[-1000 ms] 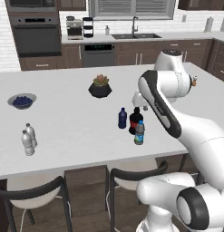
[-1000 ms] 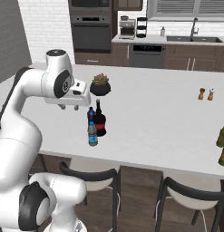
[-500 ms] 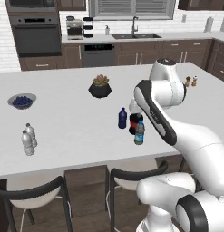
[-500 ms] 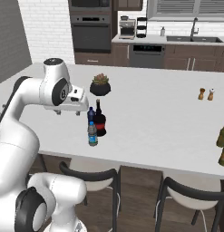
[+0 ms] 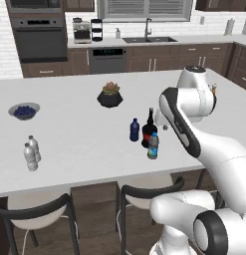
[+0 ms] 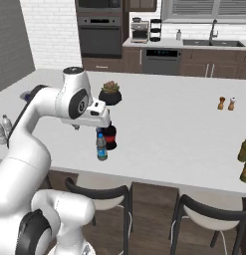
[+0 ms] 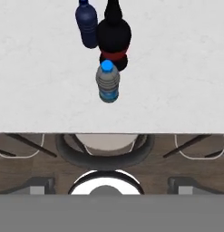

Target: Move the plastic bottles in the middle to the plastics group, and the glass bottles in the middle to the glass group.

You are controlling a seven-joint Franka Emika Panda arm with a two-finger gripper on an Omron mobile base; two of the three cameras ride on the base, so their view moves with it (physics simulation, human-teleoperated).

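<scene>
Three bottles stand together mid-counter. One plastic bottle is clear with a blue label and cap point(image 5: 153, 146) point(image 6: 101, 147) point(image 7: 107, 82); the other is solid dark blue point(image 5: 134, 130) point(image 7: 87, 26). Between them is the glass bottle point(image 5: 149, 131) point(image 7: 114, 38), dark with a red band. My gripper point(image 6: 103, 124) point(image 5: 162, 121) hangs above them, looking straight down and holding nothing; its fingers are not clear enough to judge. The plastics group point(image 5: 31, 152) point(image 6: 2, 127) stands far left. The glass group point(image 6: 245, 150) is at the counter's right end.
A potted plant point(image 5: 110, 95) sits behind the bottles and a bowl of blueberries point(image 5: 24, 110) at the far left. Salt and pepper shakers point(image 6: 226, 103) stand toward the right. Stools point(image 7: 104, 149) line the counter's near edge point(image 7: 109, 131).
The hand has swung down and to the right, ending over the middle bottles. All three bottles stand where they were.
</scene>
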